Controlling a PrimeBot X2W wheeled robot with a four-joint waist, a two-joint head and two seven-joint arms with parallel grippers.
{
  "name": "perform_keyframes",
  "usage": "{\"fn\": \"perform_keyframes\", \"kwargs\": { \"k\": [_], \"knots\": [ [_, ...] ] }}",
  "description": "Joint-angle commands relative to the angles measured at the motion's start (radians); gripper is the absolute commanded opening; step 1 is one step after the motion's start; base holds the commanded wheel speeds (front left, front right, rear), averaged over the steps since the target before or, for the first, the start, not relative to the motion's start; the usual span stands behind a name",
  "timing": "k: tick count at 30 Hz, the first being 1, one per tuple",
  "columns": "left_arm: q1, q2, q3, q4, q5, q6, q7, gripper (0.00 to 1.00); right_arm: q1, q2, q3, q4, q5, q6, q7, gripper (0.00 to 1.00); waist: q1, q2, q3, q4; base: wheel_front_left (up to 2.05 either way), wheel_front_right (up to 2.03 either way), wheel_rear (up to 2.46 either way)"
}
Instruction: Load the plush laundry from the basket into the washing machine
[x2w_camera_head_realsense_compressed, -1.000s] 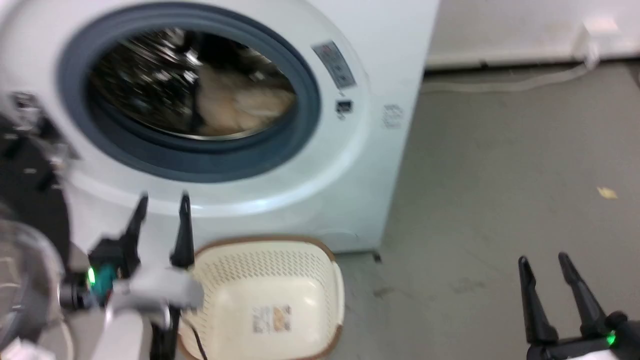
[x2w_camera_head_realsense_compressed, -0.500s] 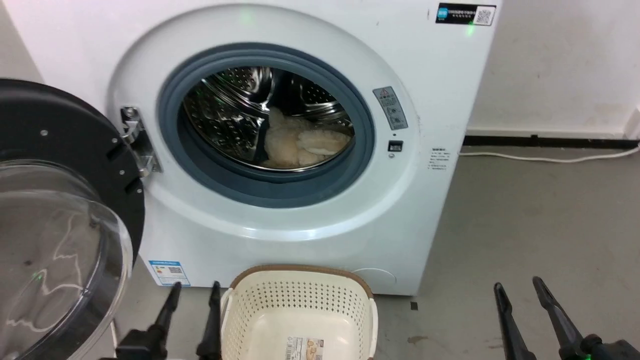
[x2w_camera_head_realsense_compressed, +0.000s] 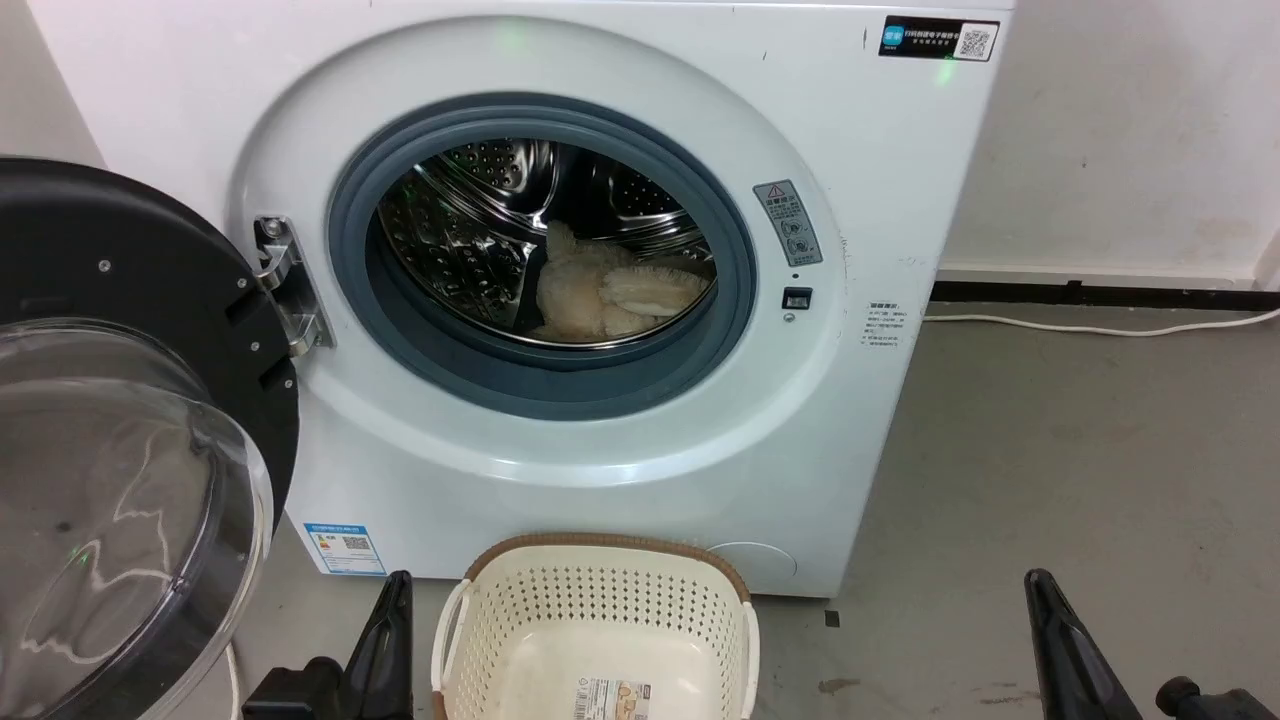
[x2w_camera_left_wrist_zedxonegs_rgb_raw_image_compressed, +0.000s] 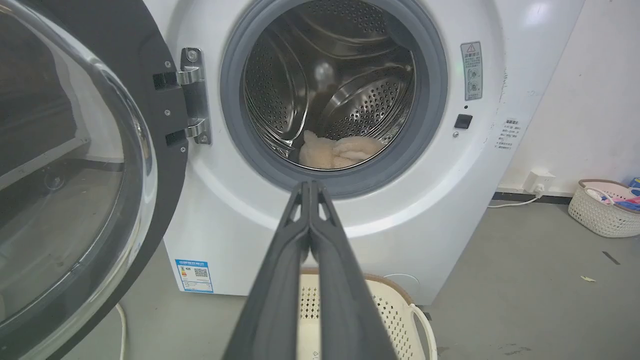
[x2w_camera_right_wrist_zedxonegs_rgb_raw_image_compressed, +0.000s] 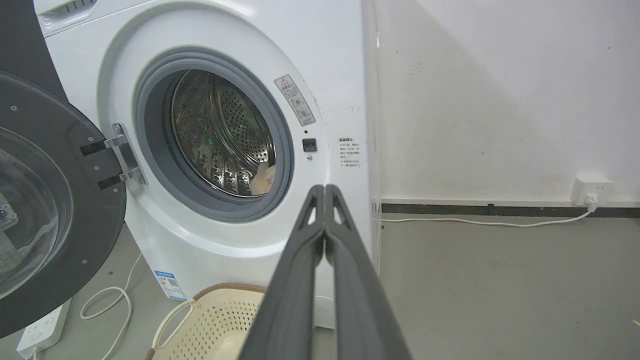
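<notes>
Grey floor (x2w_camera_head_realsense_compressed: 1050, 450): basket (x2w_camera_head_realsense_compressed: 600, 605) before washing machine (x2w_camera_head_realsense_compressed: 620, 450) (plush laundry (x2w_camera_head_realsense_compressed: 600, 295) inside), door (x2w_camera_head_realsense_compressed: 130, 300) open; left gripper (x2w_camera_left_wrist_zedxonegs_rgb_raw_image_compressed: 310, 186), right gripper (x2w_camera_right_wrist_zedxonegs_rgb_raw_image_compressed: 325, 189) closed.

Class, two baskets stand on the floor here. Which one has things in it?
The far basket by the wall socket, holding coloured items. The basket before the washing machine is empty, only its label showing.

The fingers (x2w_camera_right_wrist_zedxonegs_rgb_raw_image_compressed: 350, 280) of the right arm are seen pressed together, tips raised before the washing machine (x2w_camera_right_wrist_zedxonegs_rgb_raw_image_compressed: 240, 40). Its black-rimmed door (x2w_camera_right_wrist_zedxonegs_rgb_raw_image_compressed: 60, 210) is swung open on the hinge side. A scrap of plush laundry (x2w_camera_right_wrist_zedxonegs_rgb_raw_image_compressed: 264, 181) is glimpsed low in the steel drum (x2w_camera_right_wrist_zedxonegs_rgb_raw_image_compressed: 220, 135). The basket (x2w_camera_right_wrist_zedxonegs_rgb_raw_image_compressed: 210, 320) is set on the floor just before the machine. A wall socket (x2w_camera_right_wrist_zedxonegs_rgb_raw_image_compressed: 592, 190) is mounted well apart from it.
</notes>
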Motion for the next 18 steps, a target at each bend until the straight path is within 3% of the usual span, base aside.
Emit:
{"fn": "perform_keyframes", "kwargs": {
  "k": [1, 18],
  "knots": [
    [-0.002, 0.000, 0.001, -0.002, 0.004, 0.001, 0.006, 0.00, -0.005, 0.000, -0.001, 0.002, -0.004, 0.000, 0.006, 0.00, 0.0000, 0.0000, 0.001, 0.000, 0.00, 0.00, 0.00],
    [-0.017, -0.005, 0.010, -0.015, 0.027, 0.006, 0.040, 0.00, -0.035, 0.003, -0.004, 0.014, -0.031, 0.000, 0.041, 0.00, 0.0000, 0.0000, 0.012, 0.001, 0.00, 0.00, 0.00]
  ]
}}
